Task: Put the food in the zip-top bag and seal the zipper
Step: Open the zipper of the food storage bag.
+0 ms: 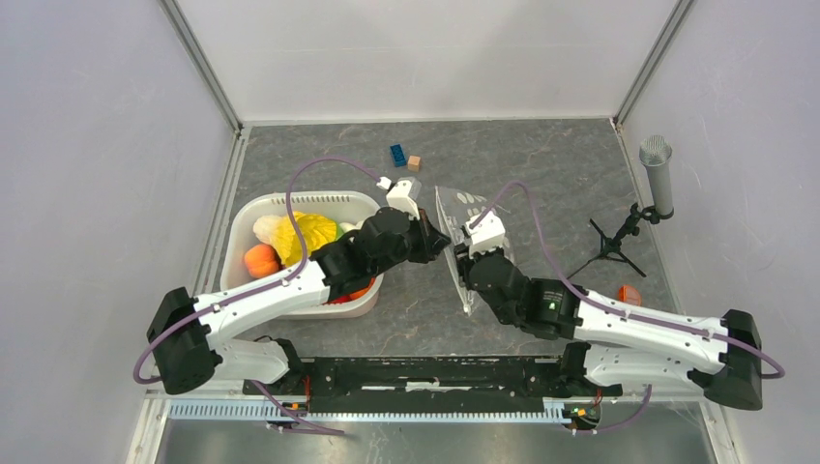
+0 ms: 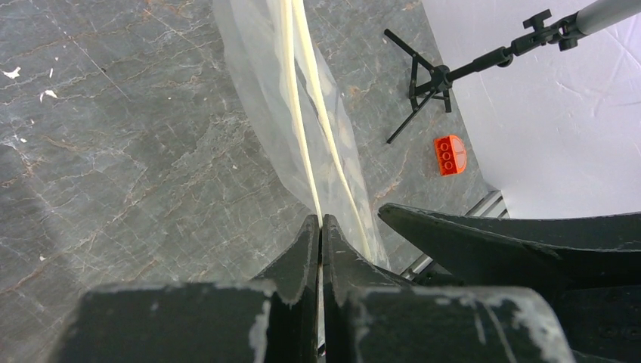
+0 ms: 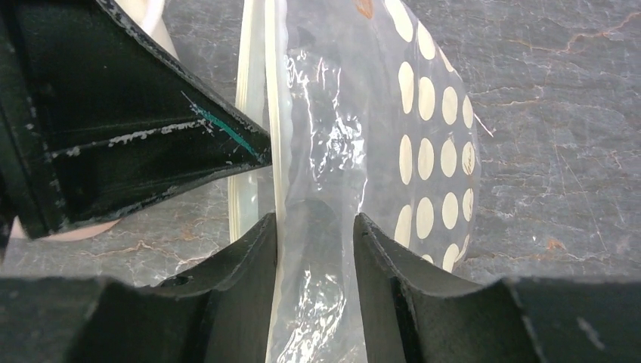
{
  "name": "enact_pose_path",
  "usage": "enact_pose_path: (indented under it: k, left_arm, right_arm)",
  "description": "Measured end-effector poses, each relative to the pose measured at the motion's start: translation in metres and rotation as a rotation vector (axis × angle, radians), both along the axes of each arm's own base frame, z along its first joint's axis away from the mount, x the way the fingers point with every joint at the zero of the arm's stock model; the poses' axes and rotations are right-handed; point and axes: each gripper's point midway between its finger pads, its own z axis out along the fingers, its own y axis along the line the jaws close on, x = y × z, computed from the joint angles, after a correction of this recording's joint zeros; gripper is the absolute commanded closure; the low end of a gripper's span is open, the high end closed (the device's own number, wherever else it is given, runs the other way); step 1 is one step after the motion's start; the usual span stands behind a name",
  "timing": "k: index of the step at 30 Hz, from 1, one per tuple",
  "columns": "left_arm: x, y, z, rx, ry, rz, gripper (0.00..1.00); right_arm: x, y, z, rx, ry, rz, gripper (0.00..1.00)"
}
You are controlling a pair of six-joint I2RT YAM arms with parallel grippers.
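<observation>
The zip-top bag [image 1: 454, 220], clear with white dots, hangs edge-on above the table between both arms. My left gripper [image 2: 320, 221] is shut on one lip of its mouth, and the cream zipper [image 2: 293, 113] strips run away from the fingertips. My right gripper [image 3: 314, 223] stands open, its jaws apart around crinkled bag [image 3: 340, 121] film beside the zipper [image 3: 270, 113]. The food sits in the white basket [image 1: 290, 203] at the left: a crinkled yellow piece [image 1: 305, 234], a peach [image 1: 261, 259] and others partly hidden under my left arm.
A blue brick [image 1: 397, 155] and a small wooden cube [image 1: 414, 162] lie at the back. A microphone on a black tripod [image 1: 656, 174] stands at the right, with an orange brick [image 1: 629, 294] near it. Grey walls enclose the table.
</observation>
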Motion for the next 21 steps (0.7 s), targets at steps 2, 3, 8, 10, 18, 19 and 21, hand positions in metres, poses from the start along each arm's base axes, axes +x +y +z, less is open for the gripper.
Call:
enact_pose_path:
  k: [2,3,8,10,18,19,21]
  left_arm:
    - [-0.002,0.000,-0.001,0.003,0.003,-0.003,0.98]
    - [-0.002,0.000,-0.001,0.005,0.005,-0.003,0.98]
    - [-0.002,0.002,0.004,-0.009,0.000,0.007,0.98]
    - [-0.002,0.003,0.005,-0.012,0.001,0.015,0.98]
    - [0.002,0.009,0.003,0.008,-0.004,0.049,0.98]
    - [0.002,0.012,0.002,0.018,-0.004,0.060,0.98]
    - [0.004,0.019,0.000,0.043,-0.007,0.085,0.98]
  right_arm:
    - [0.002,0.001,-0.004,-0.023,0.002,-0.012,0.55]
    - [0.004,0.002,-0.005,-0.035,0.003,-0.017,0.56]
    - [0.007,0.004,-0.011,-0.078,-0.004,-0.038,0.62]
    - [0.005,0.007,-0.011,-0.095,-0.014,-0.040,0.66]
    - [0.005,-0.001,0.000,-0.132,-0.060,-0.126,1.00]
    - [0.005,-0.005,0.002,-0.129,-0.065,-0.139,1.00]
    - [0.005,-0.014,0.009,-0.115,-0.076,-0.164,1.00]
